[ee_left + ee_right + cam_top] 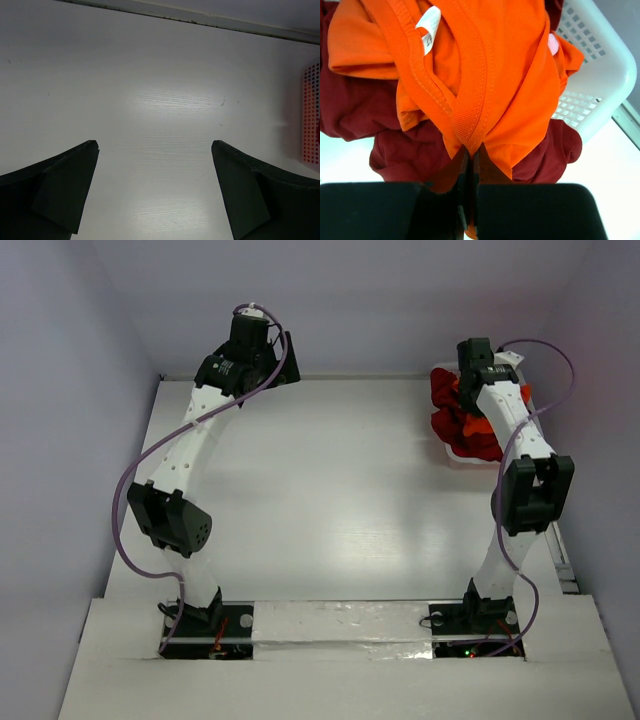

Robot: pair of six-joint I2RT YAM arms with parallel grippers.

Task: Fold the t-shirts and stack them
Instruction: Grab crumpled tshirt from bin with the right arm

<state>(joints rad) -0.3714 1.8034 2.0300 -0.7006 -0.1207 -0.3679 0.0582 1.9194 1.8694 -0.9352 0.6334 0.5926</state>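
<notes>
- right gripper fingers pinched shut on ribbed collar of orange t-shirt
- white table under left gripper, fingers spread wide, holding nothing
- lattice basket at table's far right, shirts heaped there
- crimson t-shirt under orange one
- white label inside collar
- pink cloth peeking at orange shirt's edge

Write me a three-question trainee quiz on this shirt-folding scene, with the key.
1. True or false: the left hand is shut.
2. What does the right hand pinch? A) the orange shirt; B) a blue towel; C) a white sock.
3. Fill in: the orange shirt lies over a white lattice ____.
Key: 1 false, its fingers stand wide apart; 2 A; 3 basket.
</notes>
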